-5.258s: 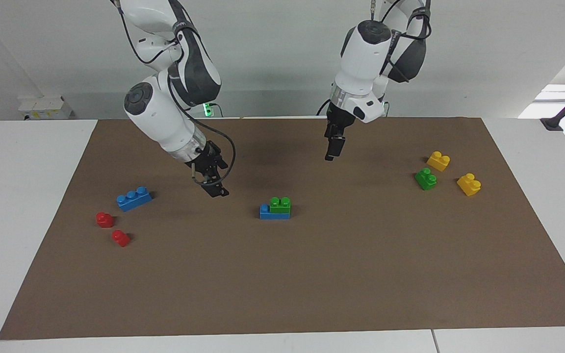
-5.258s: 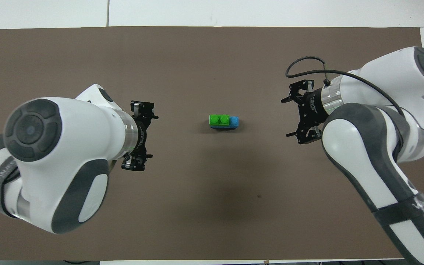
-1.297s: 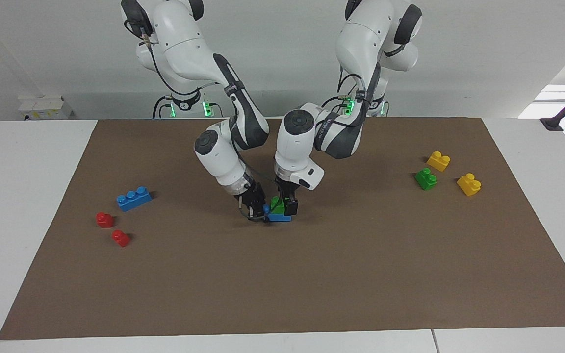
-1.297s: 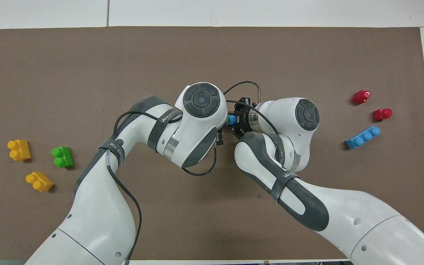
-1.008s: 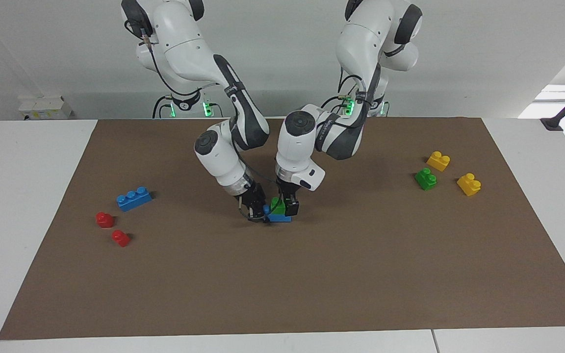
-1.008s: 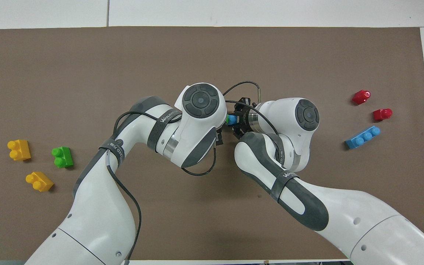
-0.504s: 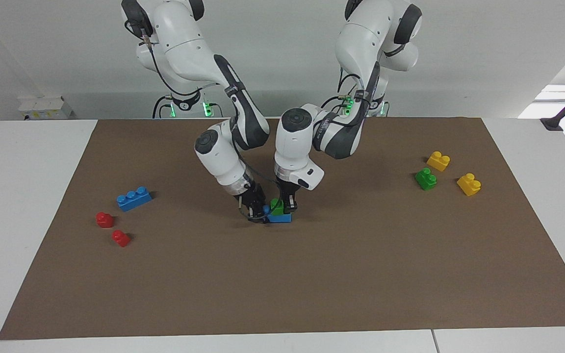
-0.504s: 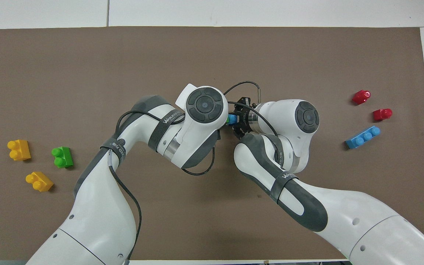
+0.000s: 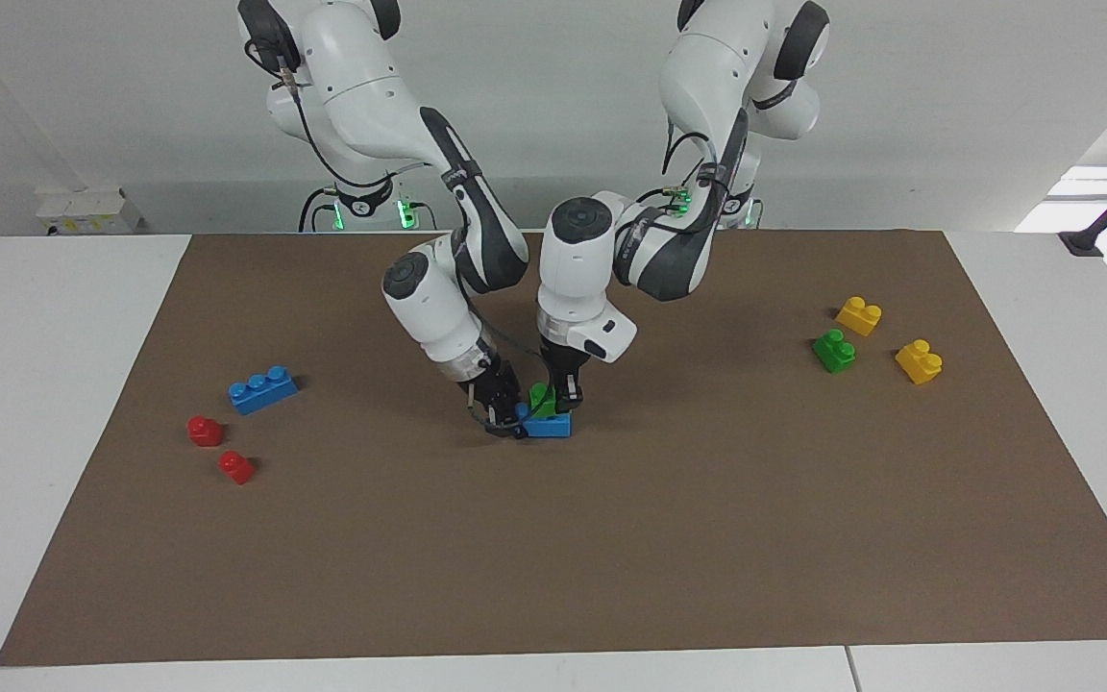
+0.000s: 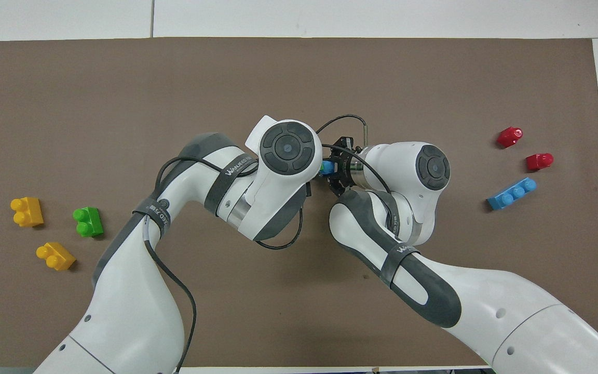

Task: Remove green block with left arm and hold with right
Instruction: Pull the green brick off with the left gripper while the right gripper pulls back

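Small bright green two-stud plastic brick [image 9: 543, 400] sits atop the blue plastic brick [image 9: 550, 426], mid-tabletop [image 9: 611, 538]. Left gripper [image 9: 560, 397] clamps green; right gripper [image 9: 504, 417] pins blue. Pull straight up, you keep blue flat.

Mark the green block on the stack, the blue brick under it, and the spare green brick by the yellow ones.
green block [image 9: 541, 398], facing view, its visible face between the two grippers.
blue brick under it [image 9: 550, 426], facing view, its side face.
spare green brick [image 9: 834, 352], facing view, top of its body, beside the yellow bricks.
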Available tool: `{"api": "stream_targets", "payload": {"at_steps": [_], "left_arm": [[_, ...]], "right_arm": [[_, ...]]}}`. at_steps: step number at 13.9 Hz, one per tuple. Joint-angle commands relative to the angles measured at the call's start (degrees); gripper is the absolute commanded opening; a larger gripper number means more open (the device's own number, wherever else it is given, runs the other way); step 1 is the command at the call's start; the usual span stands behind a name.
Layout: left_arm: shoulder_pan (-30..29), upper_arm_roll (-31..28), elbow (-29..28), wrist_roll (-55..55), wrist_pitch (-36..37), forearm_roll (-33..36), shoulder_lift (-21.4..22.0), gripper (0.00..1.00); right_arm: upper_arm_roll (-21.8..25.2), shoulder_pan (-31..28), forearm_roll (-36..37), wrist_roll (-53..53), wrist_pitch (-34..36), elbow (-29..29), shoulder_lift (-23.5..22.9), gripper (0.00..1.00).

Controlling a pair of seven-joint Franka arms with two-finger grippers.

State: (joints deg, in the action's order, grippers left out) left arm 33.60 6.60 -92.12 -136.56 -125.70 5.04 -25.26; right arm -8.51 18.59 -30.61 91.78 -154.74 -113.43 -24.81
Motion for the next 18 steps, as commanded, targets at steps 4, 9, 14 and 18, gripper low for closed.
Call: {"api": "stream_targets", "payload": {"at_steps": [4, 9, 14, 18], "left_arm": [[-1.2, -0.4, -3.8, 3.5, 8.3, 0.0, 8.7, 0.0], [-5.7, -0.3, -8.5, 16.2, 9.4, 0.0, 11.0, 0.0], [-14.1, -0.2, -14.0, 36.6, 8.0, -1.0, 12.9, 0.0], [-19.8, -0.3, -16.3, 47.9, 7.9, -1.0, 13.8, 0.0]], "right_arm": [[0.1, 0.0, -1.7, -1.3, -1.0, 0.0, -0.9, 0.0], [0.4, -7.4, 0.2, -6.7, 15.8, 7.7, 2.5, 0.0], [0.4, -19.3, 0.4, -20.4, 30.2, 13.8, 2.5, 0.0], [0.4, -24.4, 2.3, -25.9, 33.7, 13.9, 2.5, 0.0]]}}
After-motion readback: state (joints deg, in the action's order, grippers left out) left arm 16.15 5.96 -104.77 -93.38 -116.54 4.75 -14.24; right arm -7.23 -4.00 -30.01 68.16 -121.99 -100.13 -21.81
